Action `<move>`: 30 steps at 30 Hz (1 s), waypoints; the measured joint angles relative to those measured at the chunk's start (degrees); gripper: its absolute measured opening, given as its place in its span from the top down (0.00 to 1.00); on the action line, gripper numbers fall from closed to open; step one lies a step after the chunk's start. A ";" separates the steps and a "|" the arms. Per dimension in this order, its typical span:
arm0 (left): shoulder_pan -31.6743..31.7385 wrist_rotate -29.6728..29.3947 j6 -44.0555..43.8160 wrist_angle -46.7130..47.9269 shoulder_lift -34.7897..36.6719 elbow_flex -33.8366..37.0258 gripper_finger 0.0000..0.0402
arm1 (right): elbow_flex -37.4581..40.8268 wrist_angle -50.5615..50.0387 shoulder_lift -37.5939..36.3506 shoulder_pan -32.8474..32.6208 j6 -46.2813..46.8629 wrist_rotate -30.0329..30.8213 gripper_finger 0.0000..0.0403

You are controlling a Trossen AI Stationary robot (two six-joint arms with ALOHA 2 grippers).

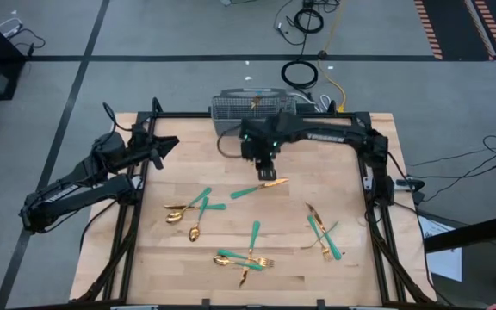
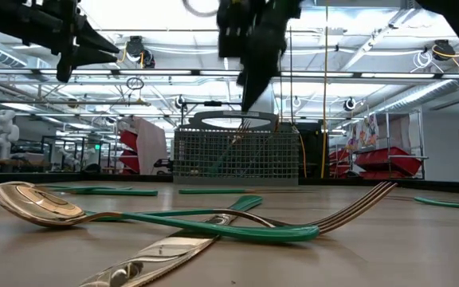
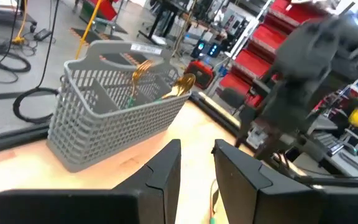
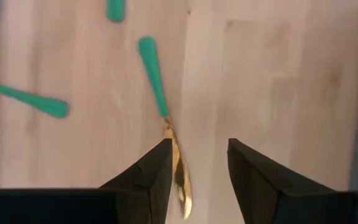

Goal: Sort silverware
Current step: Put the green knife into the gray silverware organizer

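Above a teal-handled knife (image 4: pixel 160 118), right fingers (image 4: pixel 157 171) parted, empty

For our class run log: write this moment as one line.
right end effector: open, above knife | left end effector: open, waiting at left | basket: holds some pieces

We see a light wooden desk (image 1: pixel 343 155) with a black frame along its edges. A grey wire-mesh basket (image 1: pixel 239 108) stands at its far edge, just behind the right gripper (image 1: pixel 267 172) and off to the side of the left gripper (image 1: pixel 169 144). Beyond the basket, on the grey floor (image 1: pixel 145 34), black coiled cables (image 1: pixel 300 73) and a yellow cable (image 1: pixel 334 86) lie. In the room behind we make out red shelving bins (image 2: pixel 381 159) and ceiling lights (image 2: pixel 158 12).
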State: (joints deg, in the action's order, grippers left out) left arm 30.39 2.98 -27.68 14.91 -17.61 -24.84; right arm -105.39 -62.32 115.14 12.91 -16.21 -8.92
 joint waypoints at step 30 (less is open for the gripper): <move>0.02 -0.51 0.08 4.29 0.00 0.00 0.75 | 11.57 15.60 12.78 -7.67 -7.20 11.30 0.71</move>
State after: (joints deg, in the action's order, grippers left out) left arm 30.41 2.48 -27.60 19.20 -17.61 -24.84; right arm -93.82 -46.72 127.92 5.24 -23.41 2.38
